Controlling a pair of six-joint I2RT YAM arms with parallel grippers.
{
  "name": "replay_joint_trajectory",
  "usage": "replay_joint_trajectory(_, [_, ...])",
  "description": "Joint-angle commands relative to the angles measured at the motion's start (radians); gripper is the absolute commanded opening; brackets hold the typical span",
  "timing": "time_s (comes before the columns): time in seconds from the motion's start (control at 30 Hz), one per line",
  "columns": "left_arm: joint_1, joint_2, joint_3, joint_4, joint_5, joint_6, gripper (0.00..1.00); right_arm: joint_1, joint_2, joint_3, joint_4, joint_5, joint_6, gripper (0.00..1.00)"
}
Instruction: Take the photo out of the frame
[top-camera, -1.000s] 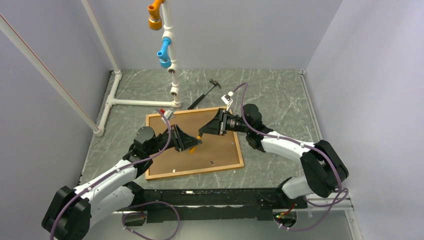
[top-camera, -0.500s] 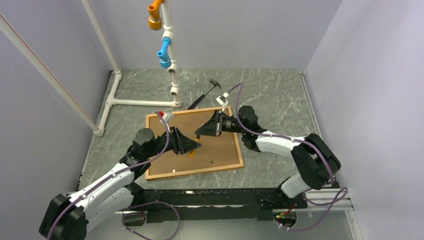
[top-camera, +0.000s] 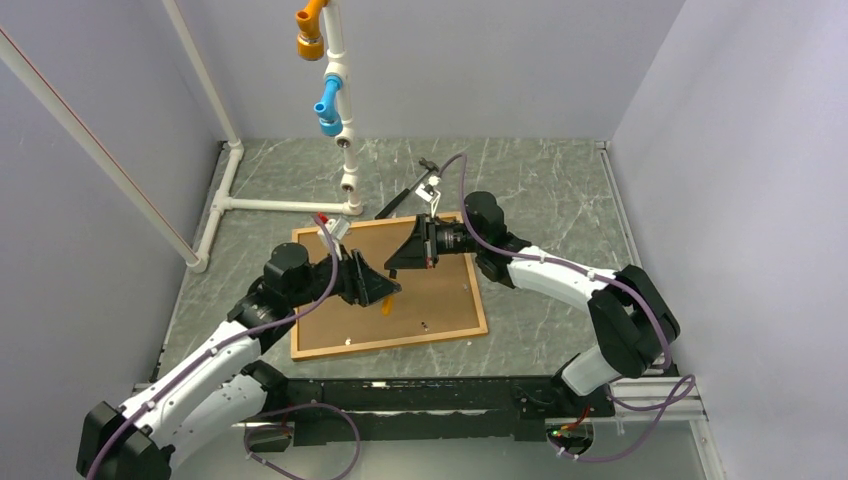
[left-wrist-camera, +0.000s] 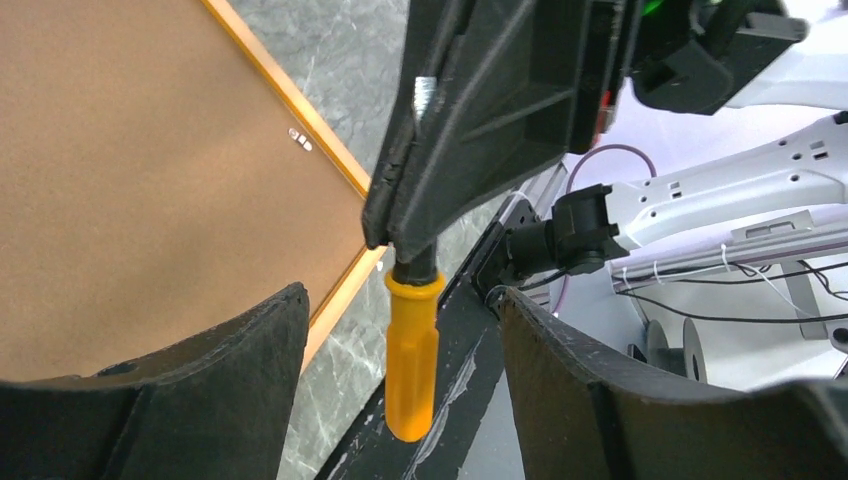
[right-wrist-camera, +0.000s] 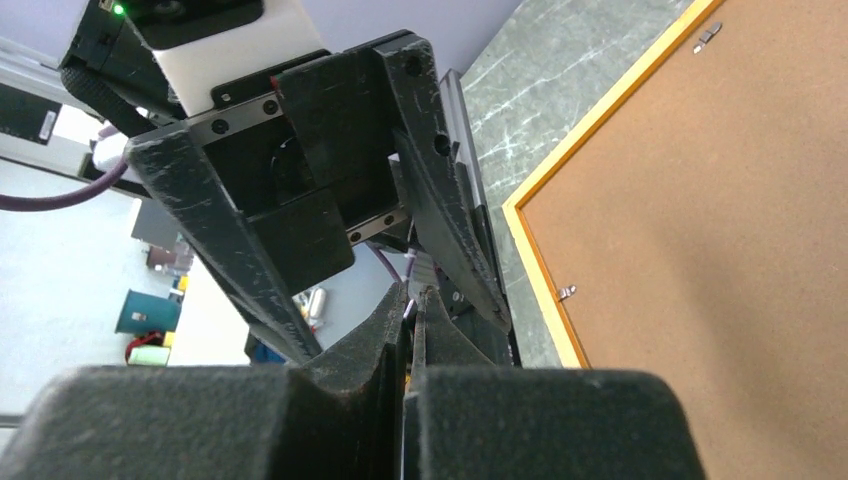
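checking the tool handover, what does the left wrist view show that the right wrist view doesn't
Only the left wrist view: the screwdriver, its orange handle hanging below the shut right gripper, between the open fingers of the left gripper.
Only the right wrist view: the left gripper's body seen head-on with its green light lit, and two turn clips rather than one.
Both: the brown board back of the photo inside the orange frame, lying on the grey table, with the two grippers nose to nose.
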Motion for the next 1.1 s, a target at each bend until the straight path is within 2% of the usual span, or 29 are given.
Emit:
replay_joint_trajectory(0.0, [-0.005, 0.045, 0.035, 0.014, 0.030, 0.024, 0.69, 0.016, -0.001, 0.057, -0.054, -0.025, -0.066, 0.00])
replay_joint_trajectory(0.1, [-0.005, 0.056, 0.024, 0.047, 0.029, 0.009, 0.55, 0.033, -0.004, 0.088, -0.121, -0.003, -0.103, 0.00])
replay_joint_trajectory(0.23, [-0.005, 0.073, 0.014, 0.089, 0.032, -0.016, 0.20, 0.043, 0.002, 0.108, -0.154, 0.019, -0.093, 0.00])
replay_joint_trajectory(0.3, [-0.004, 0.077, 0.008, 0.105, 0.026, -0.025, 0.07, 0.039, 0.005, 0.114, -0.148, 0.032, -0.055, 0.02])
replay_joint_trajectory(0.37, [-0.005, 0.059, -0.008, 0.126, 0.004, -0.046, 0.00, 0.031, 0.003, 0.125, -0.172, 0.063, -0.037, 0.23])
replay_joint_trajectory(0.47, [-0.004, 0.003, -0.048, 0.156, -0.075, -0.087, 0.00, -0.008, -0.028, 0.107, -0.214, 0.153, -0.017, 0.55])
replay_joint_trajectory(0.53, [-0.002, -0.051, -0.073, 0.130, -0.162, -0.120, 0.00, -0.048, -0.057, 0.051, -0.154, 0.170, 0.028, 0.69])
replay_joint_trajectory(0.57, [-0.001, -0.078, -0.087, 0.113, -0.210, -0.143, 0.00, -0.065, -0.065, 0.027, -0.114, 0.166, 0.052, 0.73])
replay_joint_trajectory(0.73, [0.022, -0.247, -0.199, 0.090, -0.385, -0.299, 0.00, -0.065, -0.056, -0.015, -0.004, 0.146, 0.083, 0.76])
replay_joint_trajectory(0.9, [0.029, -0.416, -0.294, 0.113, -0.505, -0.470, 0.00, 0.029, -0.062, -0.121, 0.211, 0.172, 0.124, 0.77])
replay_joint_trajectory(1.0, [0.036, -0.496, -0.352, 0.128, -0.524, -0.594, 0.00, 0.125, -0.084, -0.125, 0.159, 0.241, 0.030, 0.77])
replay_joint_trajectory(1.07, [0.040, -0.537, -0.393, 0.160, -0.555, -0.686, 0.00, 0.199, -0.107, -0.090, 0.031, 0.340, -0.110, 0.77])
